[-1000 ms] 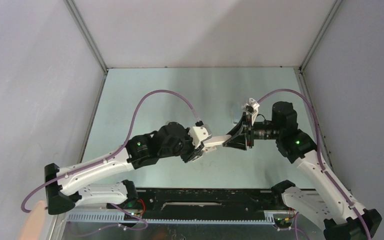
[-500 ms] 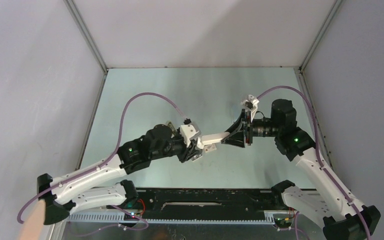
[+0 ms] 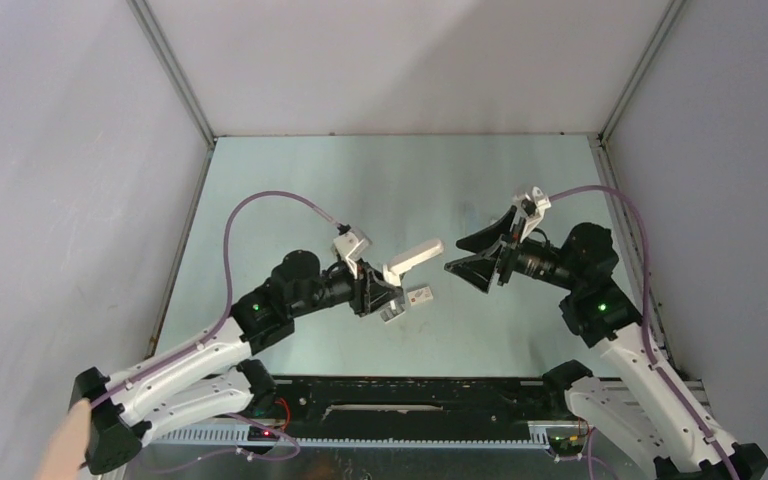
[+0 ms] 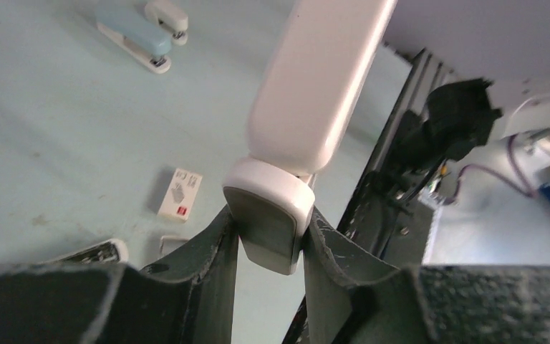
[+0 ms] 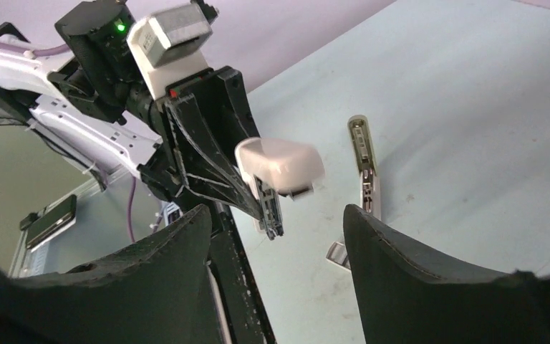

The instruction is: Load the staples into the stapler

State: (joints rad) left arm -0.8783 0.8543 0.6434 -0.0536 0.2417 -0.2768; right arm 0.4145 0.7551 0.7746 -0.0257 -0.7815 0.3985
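The left gripper (image 4: pixel 268 240) is clamping the rounded rear end of the white stapler (image 4: pixel 315 79) between both fingers, holding it raised with its metal magazine hanging open underneath. The right gripper (image 5: pixel 276 213) is facing it, well apart, spread wide and carrying nothing. Beyond the left fingers, the white box sleeve (image 4: pixel 180 193) is lying flat, and the staples (image 4: pixel 97 251) are sitting in their tray nearer the finger edge, partly hidden.

1. The stapler (image 4: pixel 314 86) is running off the left wrist view's top edge.
2. A metal rail (image 4: pixel 89 252) is lying half hidden behind the left gripper (image 4: pixel 268 215).
3. Print on the box (image 4: pixel 180 193) is showing too small to read.
4. The left gripper is being cropped at the bottom edge.
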